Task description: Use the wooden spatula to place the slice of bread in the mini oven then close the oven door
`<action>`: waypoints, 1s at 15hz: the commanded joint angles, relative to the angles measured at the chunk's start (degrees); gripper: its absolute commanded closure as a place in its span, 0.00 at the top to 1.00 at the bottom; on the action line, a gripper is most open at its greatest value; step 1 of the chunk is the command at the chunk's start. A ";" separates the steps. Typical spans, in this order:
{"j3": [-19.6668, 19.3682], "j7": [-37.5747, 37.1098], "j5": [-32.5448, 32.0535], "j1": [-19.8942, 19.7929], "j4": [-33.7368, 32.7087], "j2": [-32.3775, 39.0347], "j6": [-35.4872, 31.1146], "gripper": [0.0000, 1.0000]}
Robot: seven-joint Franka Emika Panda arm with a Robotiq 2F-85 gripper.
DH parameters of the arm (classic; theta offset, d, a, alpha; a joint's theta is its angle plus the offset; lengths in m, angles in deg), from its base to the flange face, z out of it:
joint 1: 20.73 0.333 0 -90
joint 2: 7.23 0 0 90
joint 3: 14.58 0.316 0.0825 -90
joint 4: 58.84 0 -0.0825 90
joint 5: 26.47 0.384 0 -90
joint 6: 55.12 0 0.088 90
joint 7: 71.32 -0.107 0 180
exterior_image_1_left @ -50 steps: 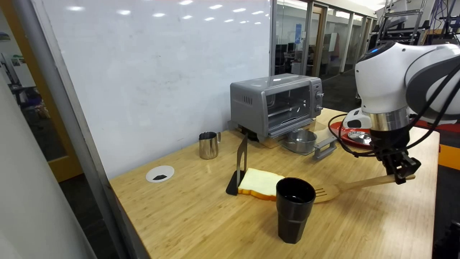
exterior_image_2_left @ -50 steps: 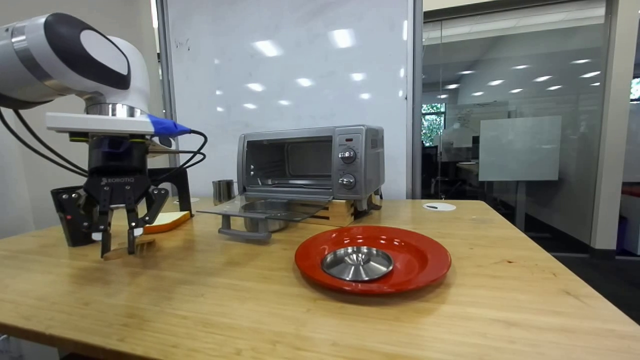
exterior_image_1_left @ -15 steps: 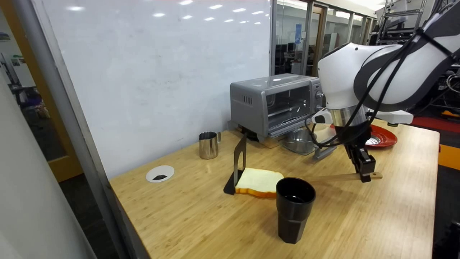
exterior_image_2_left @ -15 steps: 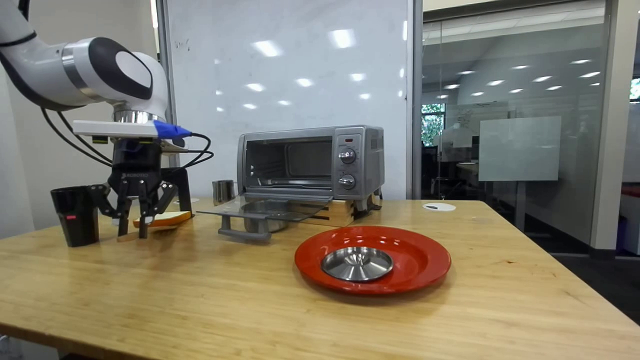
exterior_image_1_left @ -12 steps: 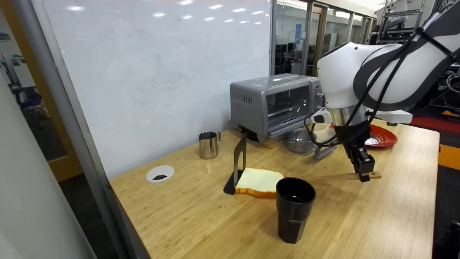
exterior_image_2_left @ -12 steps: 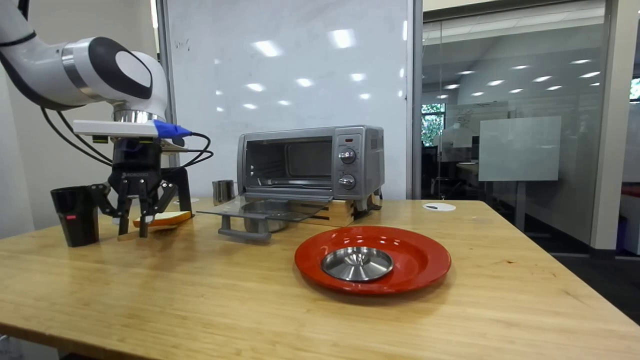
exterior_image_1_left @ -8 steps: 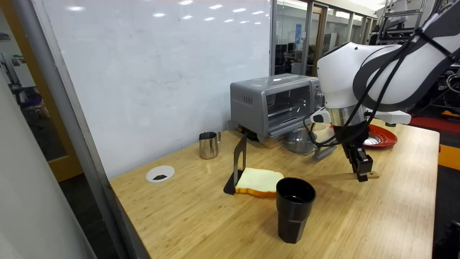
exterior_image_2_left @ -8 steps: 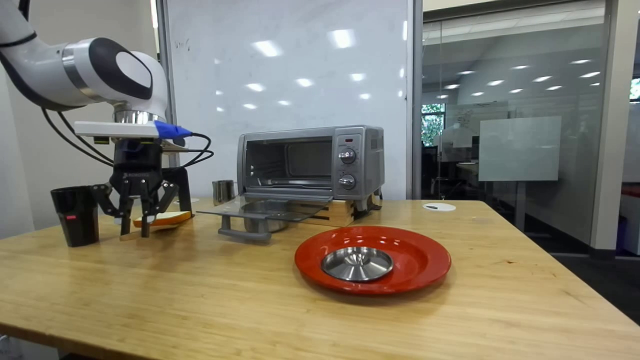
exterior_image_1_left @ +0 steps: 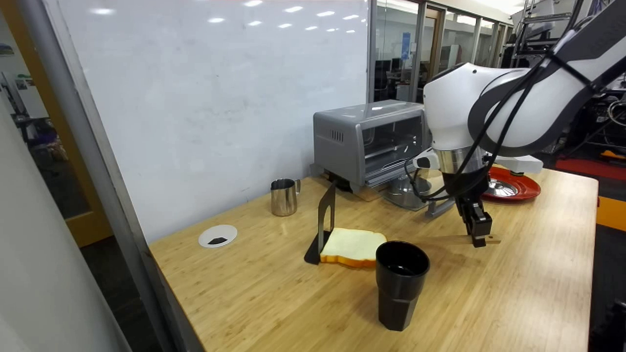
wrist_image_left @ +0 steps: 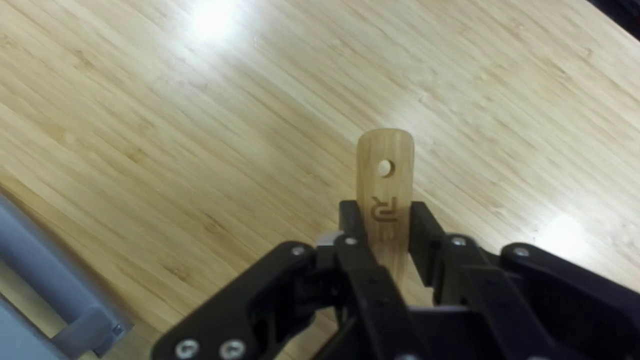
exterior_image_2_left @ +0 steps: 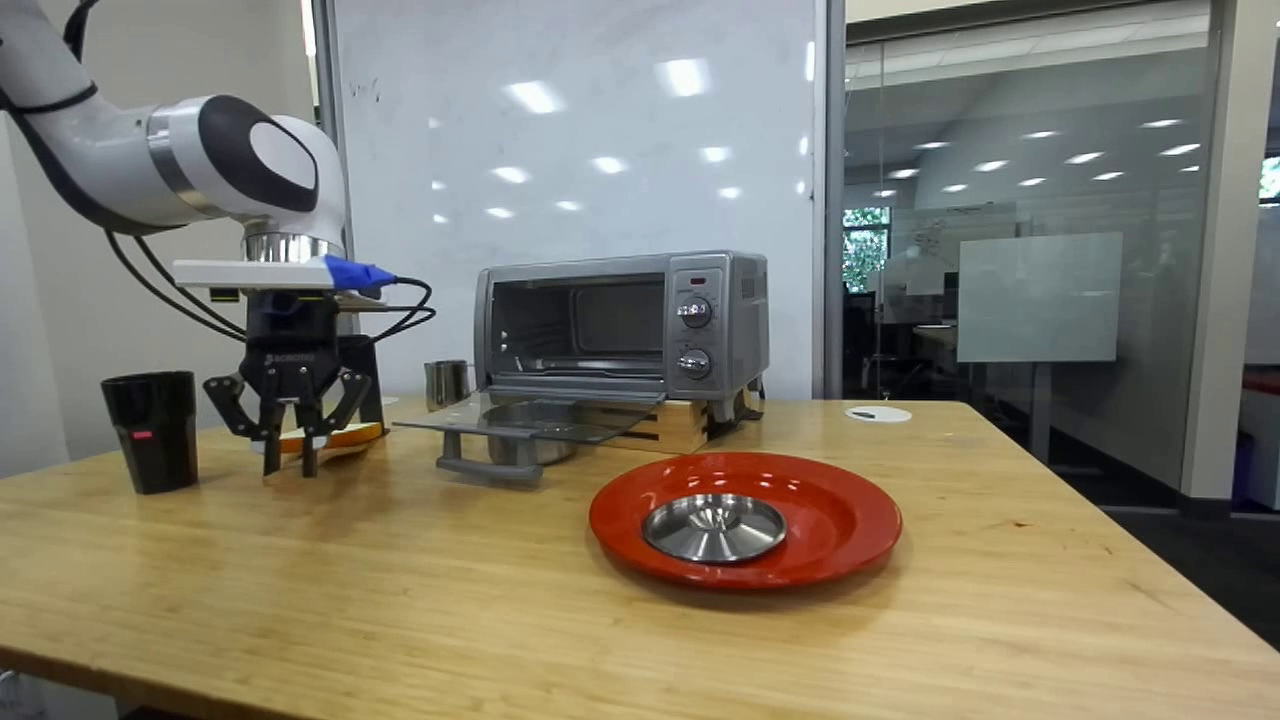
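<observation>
Claw (wrist_image_left: 384, 215): closed tight, pads gripping the wooden spatula (wrist_image_left: 385, 190) by its handle, near the holed end.
Slice of bread (exterior_image_1_left: 353, 244): outside the mini oven (exterior_image_1_left: 345, 151), just beside the black stand (exterior_image_1_left: 328, 201).
Oven door (exterior_image_2_left: 575, 418): lowered, roughly level.

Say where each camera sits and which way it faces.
In an exterior view: raised, looking over the black cup toward the mini oven; arm, hand show.
In an exterior view: low, facing the mini oven's front past the red plate; arm, hand show.
Wrist view: wrist-mounted, looking down at the wooden spatula; hand shows.
Both exterior views share the slice of bread.
</observation>
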 commanded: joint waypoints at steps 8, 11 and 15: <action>2.04 -1.84 -3.32 0.90 -3.09 4.42 -0.78 0.07; 2.52 -2.10 -3.83 1.21 -3.48 4.81 -0.87 0.07; 2.77 -2.10 -3.84 1.49 -4.24 5.39 -0.97 0.07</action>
